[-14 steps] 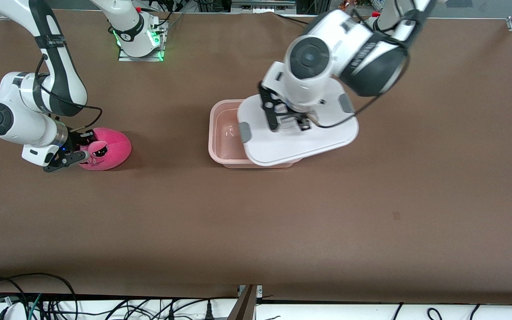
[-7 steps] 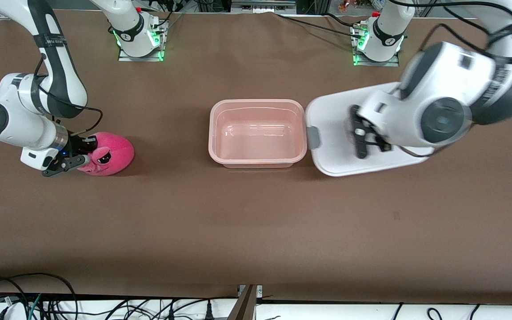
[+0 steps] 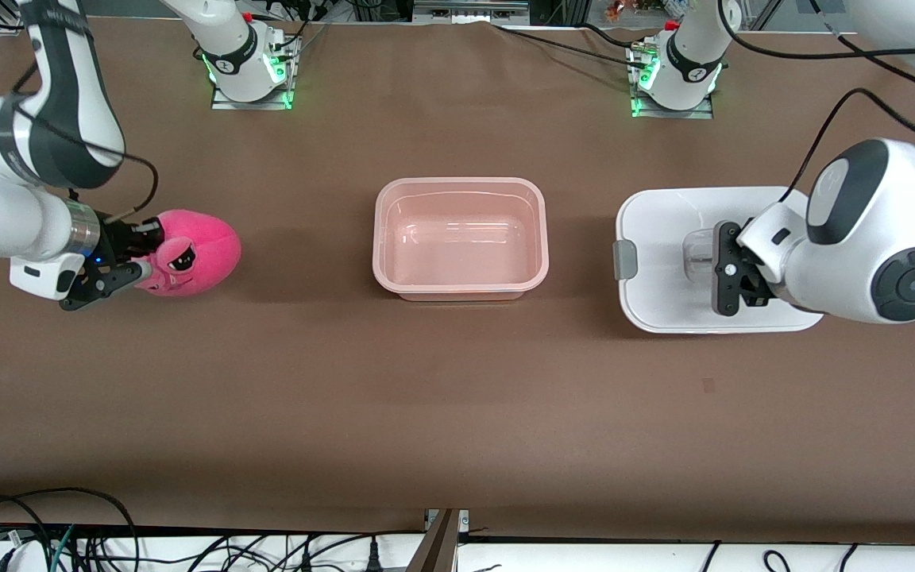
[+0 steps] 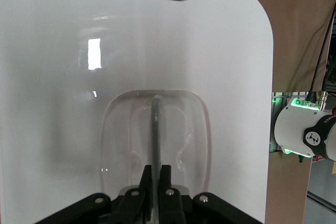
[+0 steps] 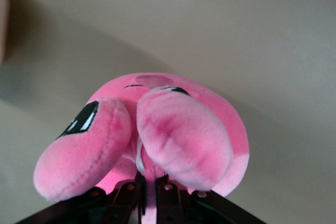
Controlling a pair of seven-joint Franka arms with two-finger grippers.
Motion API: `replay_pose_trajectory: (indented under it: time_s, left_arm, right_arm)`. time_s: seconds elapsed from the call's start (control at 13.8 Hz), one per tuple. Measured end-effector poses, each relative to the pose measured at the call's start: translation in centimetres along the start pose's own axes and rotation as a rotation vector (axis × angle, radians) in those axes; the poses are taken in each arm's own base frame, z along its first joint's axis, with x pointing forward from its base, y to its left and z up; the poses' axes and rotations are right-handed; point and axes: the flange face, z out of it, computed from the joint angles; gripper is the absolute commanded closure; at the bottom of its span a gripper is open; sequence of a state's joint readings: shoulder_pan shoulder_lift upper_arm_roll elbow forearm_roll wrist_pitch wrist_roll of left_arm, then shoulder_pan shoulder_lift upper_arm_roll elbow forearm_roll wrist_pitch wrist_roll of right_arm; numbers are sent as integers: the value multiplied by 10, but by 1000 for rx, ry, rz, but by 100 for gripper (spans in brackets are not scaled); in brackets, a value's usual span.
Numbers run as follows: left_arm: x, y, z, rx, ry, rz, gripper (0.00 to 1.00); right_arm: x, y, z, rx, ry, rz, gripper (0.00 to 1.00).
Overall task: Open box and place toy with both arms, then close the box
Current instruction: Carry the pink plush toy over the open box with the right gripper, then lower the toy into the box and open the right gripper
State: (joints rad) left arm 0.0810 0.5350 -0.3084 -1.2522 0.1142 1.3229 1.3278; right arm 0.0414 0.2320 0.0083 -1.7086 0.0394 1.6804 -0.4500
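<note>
Both grippers clamp: left on lid, right on toy; box empty.

A robotics lab is showing here: two white jointed arms are standing bolted to a brown-covered table, with tangled black cables running along its edge.

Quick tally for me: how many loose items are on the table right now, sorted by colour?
Hot pink: 1, the plush toy, pinched by the right end effector at the right arm's end of the table.
Pale pink: 1, the open tub, mid-table.
White: 1, the lid, its handle gripped by the left end effector.
Total: 3.
</note>
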Motion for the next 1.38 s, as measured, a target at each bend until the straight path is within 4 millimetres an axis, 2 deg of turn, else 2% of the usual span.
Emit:
replay_pose_trajectory:
  time_s: [0.14, 0.29, 0.51, 0.72, 0.87, 1.09, 1.38]
  left_arm:
    - [-2, -3, 4, -8, 0, 4, 100]
    - [-4, -3, 5, -9, 2, 6, 100]
    - [-3, -3, 4, -9, 2, 11, 100]
    - [-2, -3, 4, -9, 2, 12, 100]
    - [-2, -3, 4, -9, 2, 13, 100]
    - [-1, -3, 4, -9, 2, 15, 100]
    - [-1, -3, 4, -9, 2, 15, 100]
  right_arm:
    - [13, -40, -23, -2, -1, -76, 100]
    - [31, -94, -31, -10, 6, -179, 100]
    - [51, -180, -30, -52, -3, -326, 100]
    - [62, -244, -20, -131, -28, -439, 100]
    - [71, -277, -20, -182, -22, -474, 100]
    - [88, -315, -18, -223, -2, -469, 100]
    - [110, -353, 12, -283, 0, -456, 100]
